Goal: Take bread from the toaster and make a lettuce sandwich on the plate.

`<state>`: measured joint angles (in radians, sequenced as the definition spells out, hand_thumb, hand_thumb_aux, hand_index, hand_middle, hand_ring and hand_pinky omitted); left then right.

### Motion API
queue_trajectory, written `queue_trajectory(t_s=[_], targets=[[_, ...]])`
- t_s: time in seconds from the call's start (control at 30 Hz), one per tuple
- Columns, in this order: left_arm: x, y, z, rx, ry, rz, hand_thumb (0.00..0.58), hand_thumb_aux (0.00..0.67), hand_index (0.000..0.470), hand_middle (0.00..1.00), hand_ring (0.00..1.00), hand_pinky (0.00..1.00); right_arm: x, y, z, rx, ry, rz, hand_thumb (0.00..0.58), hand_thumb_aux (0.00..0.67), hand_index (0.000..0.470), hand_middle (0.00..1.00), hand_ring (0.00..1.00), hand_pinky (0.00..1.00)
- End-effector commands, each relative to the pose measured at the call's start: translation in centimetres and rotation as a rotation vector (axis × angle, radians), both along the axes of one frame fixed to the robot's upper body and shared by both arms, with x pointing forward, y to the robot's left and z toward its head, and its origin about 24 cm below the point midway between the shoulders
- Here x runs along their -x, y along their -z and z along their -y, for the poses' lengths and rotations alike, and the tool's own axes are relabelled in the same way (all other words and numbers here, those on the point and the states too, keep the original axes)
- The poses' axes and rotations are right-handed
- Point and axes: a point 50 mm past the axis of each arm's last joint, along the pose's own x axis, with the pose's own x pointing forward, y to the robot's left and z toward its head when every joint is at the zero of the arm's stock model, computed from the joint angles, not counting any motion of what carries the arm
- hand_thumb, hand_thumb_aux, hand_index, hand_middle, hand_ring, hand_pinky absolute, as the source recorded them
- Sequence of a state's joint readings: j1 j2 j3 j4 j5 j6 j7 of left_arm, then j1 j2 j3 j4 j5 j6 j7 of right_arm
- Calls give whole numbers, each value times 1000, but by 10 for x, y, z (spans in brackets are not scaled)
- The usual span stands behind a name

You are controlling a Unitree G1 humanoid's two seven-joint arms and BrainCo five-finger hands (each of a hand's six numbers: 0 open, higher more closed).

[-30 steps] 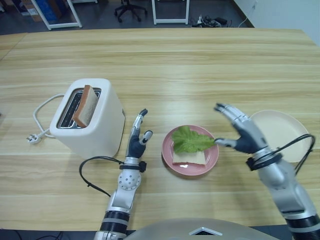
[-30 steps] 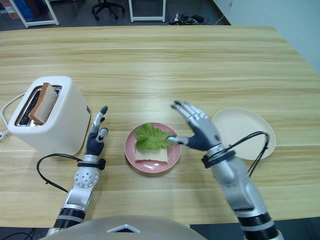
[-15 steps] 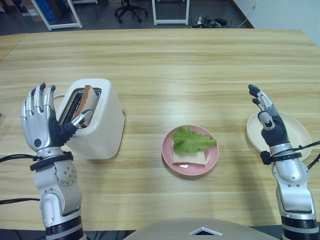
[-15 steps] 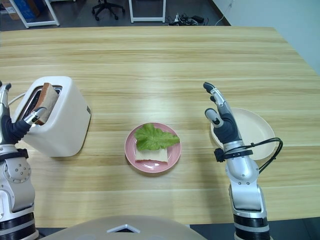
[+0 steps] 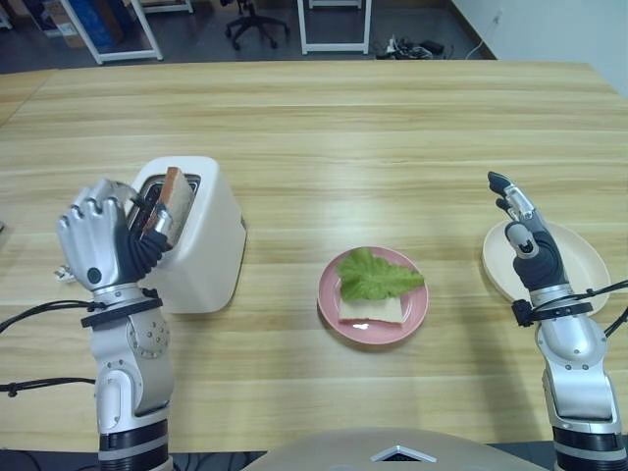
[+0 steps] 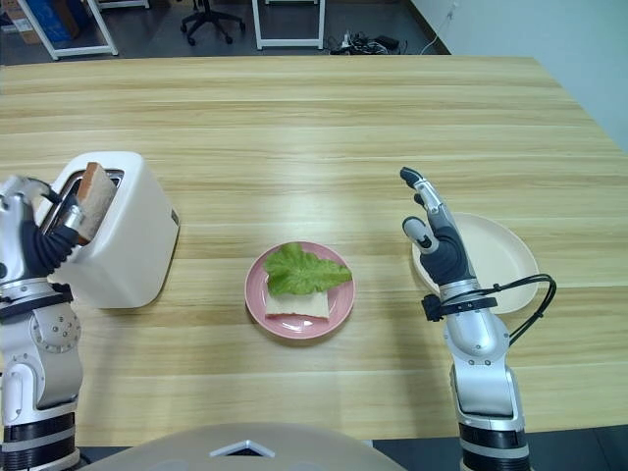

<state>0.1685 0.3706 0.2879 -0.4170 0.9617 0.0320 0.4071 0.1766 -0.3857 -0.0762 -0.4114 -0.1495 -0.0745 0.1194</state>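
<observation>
A white toaster (image 5: 201, 257) stands at the left of the wooden table, with a brown bread slice (image 5: 174, 196) sticking up out of its slot. My left hand (image 5: 103, 240) is at the toaster's near-left top, its fingers half curled beside that slice, thumb on its near side. In the middle sits a pink plate (image 5: 325, 294) holding a white bread slice (image 5: 373, 312) with a green lettuce leaf (image 5: 376, 277) on top. My right hand (image 5: 525, 240) is held upright and open at the right, away from the pink plate.
An empty cream plate (image 5: 577, 257) lies at the right, partly behind my right hand. The toaster's white cord runs off to its left. Bare table stretches beyond the plates; an office chair (image 5: 257, 20) and frames stand past the far edge.
My left hand's fingers have curled from spread open to half closed next to the bread in the toaster. The right hand has stayed put since half a second ago, after pulling back from the pink plate.
</observation>
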Motion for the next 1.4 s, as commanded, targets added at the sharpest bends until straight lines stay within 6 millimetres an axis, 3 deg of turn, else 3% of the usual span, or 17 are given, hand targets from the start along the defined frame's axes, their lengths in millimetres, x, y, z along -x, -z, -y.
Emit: queue_trajectory(t_s=[0.03, 0.2, 0.3, 0.33, 0.37, 0.4, 0.53, 0.67, 0.9, 0.93, 0.97, 1.0, 1.33, 1.4], targets=[[21, -46, 13, -147, 57, 378, 580, 670, 470, 1000, 1000, 1000, -2, 5, 0, 2, 5, -25, 0, 0, 0, 0, 0, 0], [38, -82, 22, -24, 236, 663, 580, 670, 470, 1000, 1000, 1000, -5, 11, 0, -13, 14, -42, 0, 0, 0, 0, 0, 0], [20, -69, 25, 3, 291, 438, 580, 657, 461, 1000, 1000, 1000, -6, 15, -2, -20, 14, -52, 0, 0, 0, 0, 0, 0], [12, -56, 22, 27, 277, 328, 443, 344, 241, 647, 647, 647, -6, 16, -2, -22, 14, -56, 0, 0, 0, 0, 0, 0], [7, -45, 18, 38, 243, 236, 71, 42, 29, 0, 0, 0, -6, 17, -2, -23, 14, -59, 0, 0, 0, 0, 0, 0], [3, -34, 13, 45, 200, 146, 0, 0, 0, 0, 0, 0, -5, 18, -2, -24, 15, -61, 0, 0, 0, 0, 0, 0], [-1, 7, -6, 96, 78, -166, 0, 0, 0, 0, 0, 0, -4, 21, -1, -24, 16, -77, 0, 0, 0, 0, 0, 0], [0, 43, -8, 107, 38, -416, 0, 0, 0, 0, 0, 0, -4, 24, -2, -23, 15, -86, 0, 0, 0, 0, 0, 0], [2, 56, -14, 129, -34, -518, 0, 0, 0, 0, 0, 0, -4, 26, -2, -19, 13, -91, 0, 0, 0, 0, 0, 0], [2, 57, -14, 138, -38, -523, 96, 58, 41, 0, 0, 0, -4, 26, -2, -18, 13, -91, 0, 0, 0, 0, 0, 0], [2, 58, -14, 147, -43, -525, 237, 155, 109, 0, 0, 0, -4, 26, -2, -18, 13, -92, 0, 0, 0, 0, 0, 0], [3, 58, -14, 157, -50, -521, 432, 331, 232, 0, 0, 0, -4, 26, -2, -17, 13, -93, 0, 0, 0, 0, 0, 0], [4, 51, -19, 184, -97, -479, 403, 300, 210, 0, 0, 0, -2, 28, -2, -13, 18, -96, 0, 0, 0, 0, 0, 0], [4, 51, -18, 190, -94, -482, 485, 399, 280, 0, 0, 0, -2, 28, -1, -10, 19, -98, 0, 0, 0, 0, 0, 0]])
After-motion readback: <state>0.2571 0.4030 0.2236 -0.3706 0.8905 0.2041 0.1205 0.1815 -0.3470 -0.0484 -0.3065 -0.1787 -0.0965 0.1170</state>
